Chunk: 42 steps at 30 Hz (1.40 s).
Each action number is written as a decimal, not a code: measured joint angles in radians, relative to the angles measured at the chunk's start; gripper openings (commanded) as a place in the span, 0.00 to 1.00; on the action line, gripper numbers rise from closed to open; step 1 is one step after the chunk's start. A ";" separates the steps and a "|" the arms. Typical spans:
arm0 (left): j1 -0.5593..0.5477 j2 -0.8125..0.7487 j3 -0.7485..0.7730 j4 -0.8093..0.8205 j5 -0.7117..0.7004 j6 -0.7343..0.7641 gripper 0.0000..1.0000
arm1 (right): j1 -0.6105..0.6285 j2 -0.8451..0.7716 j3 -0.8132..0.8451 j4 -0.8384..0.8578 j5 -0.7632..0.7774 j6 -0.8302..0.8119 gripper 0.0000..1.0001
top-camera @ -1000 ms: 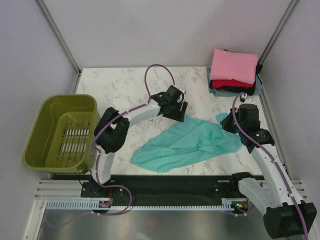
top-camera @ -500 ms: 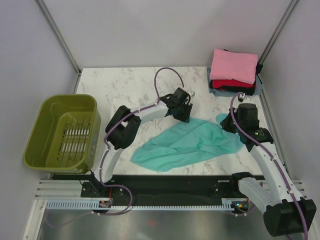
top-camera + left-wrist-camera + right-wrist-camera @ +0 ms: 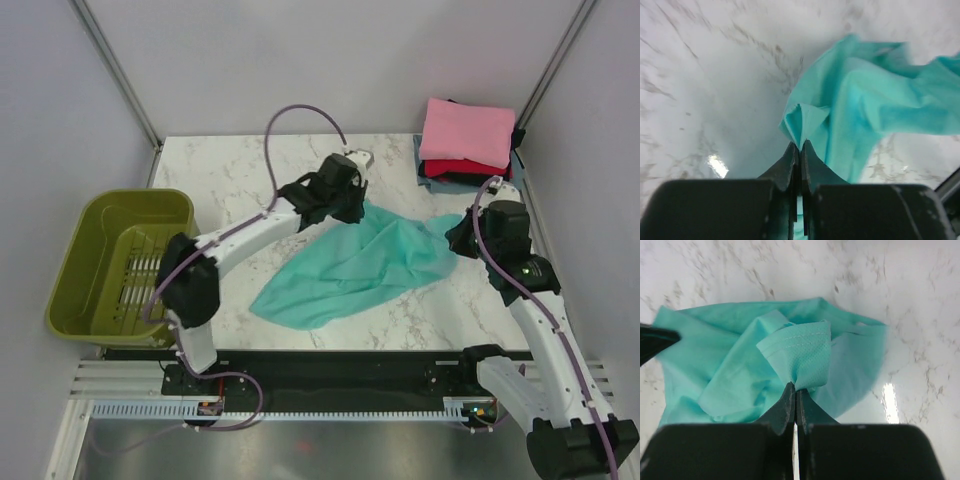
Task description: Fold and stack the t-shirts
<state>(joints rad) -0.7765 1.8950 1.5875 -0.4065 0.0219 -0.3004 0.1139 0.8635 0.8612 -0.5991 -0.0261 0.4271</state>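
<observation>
**Both grippers pinch the teal t-shirt, spread just in front of the folded stack**

The folded stack point(image 3: 466, 150) sits at the far right corner of the marble table point(image 3: 230, 170). A pink shirt point(image 3: 468, 128) lies on top. Under it are a red shirt point(image 3: 447, 168) and a black shirt point(image 3: 478, 181), and a grey-blue shirt point(image 3: 419, 152) shows at the left edge of the pile.

The teal t-shirt point(image 3: 350, 265) is stretched out in front of the stack and to its left, between the two arms. The left gripper point(image 3: 800, 146) has its fingers pressed together on a folded hem corner of the shirt, and the cloth fans out to the right of the pinch. In the overhead view this grip is well to the left of the stack, at the shirt's far edge.

The right gripper point(image 3: 794, 388) is likewise clamped on the shirt, holding a stitched hem fold that stands up from its fingertips. This grip is just in front of the stack, near its left side.

From these two held points the cloth runs away from the stack toward the near left, in loose diagonal wrinkles. Its far end narrows to a rounded tip on the marble.

The olive-green basket point(image 3: 75, 262) sits at the table's left side, well apart from the stack and from the shirt.
</observation>
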 measured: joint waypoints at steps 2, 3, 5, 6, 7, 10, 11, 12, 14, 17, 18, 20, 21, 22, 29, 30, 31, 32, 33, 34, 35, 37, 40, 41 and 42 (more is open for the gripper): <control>0.000 -0.161 -0.029 -0.006 -0.028 0.003 0.02 | 0.000 -0.039 0.059 -0.008 -0.002 -0.002 0.00; -0.001 -0.259 -0.045 -0.002 -0.047 0.006 0.02 | 0.000 -0.067 0.087 -0.007 -0.003 -0.002 0.00; -0.002 -0.441 -0.061 -0.002 -0.083 0.011 0.06 | 0.000 -0.143 0.146 -0.008 -0.003 -0.001 0.00; -0.003 -0.523 -0.068 -0.001 -0.102 0.014 0.07 | 0.000 -0.180 0.176 -0.010 -0.003 -0.001 0.00; -0.004 -0.599 -0.074 -0.005 -0.119 0.017 0.09 | 0.000 -0.211 0.202 -0.010 -0.003 -0.002 0.00; -0.005 -0.773 -0.095 -0.025 -0.158 0.023 0.15 | 0.000 -0.299 0.294 -0.016 -0.002 -0.001 0.00; -0.005 -0.819 -0.104 -0.034 -0.170 0.024 0.17 | 0.000 -0.320 0.326 -0.018 -0.003 -0.001 0.00; -0.005 -0.851 -0.117 -0.040 -0.179 0.025 0.19 | 0.000 -0.331 0.347 -0.019 -0.004 0.001 0.00; -0.005 -0.885 -0.166 -0.058 -0.192 0.025 0.31 | 0.000 -0.345 0.378 -0.026 -0.008 0.006 0.00; -0.005 -0.890 -0.283 -0.103 -0.208 0.018 0.47 | 0.000 -0.352 0.383 -0.061 -0.022 0.014 0.00; -0.005 -0.885 -0.335 -0.113 -0.212 0.009 0.47 | 0.000 -0.352 0.380 -0.078 -0.023 0.018 0.00; -0.005 -0.853 -0.429 -0.150 -0.220 -0.007 0.33 | 0.000 -0.358 0.363 -0.108 -0.023 0.023 0.00; -0.005 -0.836 -0.473 -0.164 -0.223 -0.018 0.13 | 0.000 -0.364 0.349 -0.126 -0.023 0.026 0.00; -0.005 -0.822 -0.509 -0.180 -0.224 -0.033 0.02 | 0.000 -0.369 0.338 -0.138 -0.022 0.027 0.00; -0.005 -0.803 -0.632 -0.196 -0.221 -0.074 0.27 | 0.000 -0.412 0.262 -0.207 -0.018 0.031 0.00; -0.005 -0.802 -0.632 -0.185 -0.208 -0.077 0.36 | 0.000 -0.413 0.256 -0.208 -0.018 0.029 0.00; -0.005 -0.800 -0.632 -0.168 -0.188 -0.078 0.50 | 0.000 -0.414 0.246 -0.208 -0.018 0.027 0.00; -0.006 -0.795 -0.632 -0.150 -0.164 -0.078 0.53 | 0.000 -0.414 0.237 -0.207 -0.022 0.023 0.00; -0.011 -0.791 -0.635 -0.130 -0.143 -0.084 0.56 | 0.000 -0.414 0.231 -0.204 -0.029 0.019 0.00; -0.018 -0.783 -0.639 -0.102 -0.120 -0.084 0.57 | 0.000 -0.411 0.230 -0.201 -0.039 0.013 0.00; -0.029 -0.776 -0.643 -0.080 -0.096 -0.084 0.57 | 0.000 -0.408 0.233 -0.194 -0.051 0.006 0.00; -0.047 -0.761 -0.650 -0.039 -0.056 -0.084 0.57 | 0.000 -0.381 0.288 -0.179 -0.080 -0.013 0.00; -0.060 -0.746 -0.653 0.008 -0.014 -0.084 0.57 | 0.000 -0.269 0.518 -0.123 -0.150 -0.045 0.00; -0.061 -0.743 -0.653 0.019 -0.009 -0.084 0.57 | 0.000 -0.225 0.612 -0.081 -0.182 -0.058 0.00; -0.061 -0.743 -0.653 0.028 0.000 -0.084 0.56 | 0.000 -0.182 0.714 -0.037 -0.215 -0.072 0.00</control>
<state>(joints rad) -0.8379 1.1522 0.9348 -0.3782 0.0216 -0.3847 0.1143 0.6815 1.5749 -0.6357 -0.2409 0.3553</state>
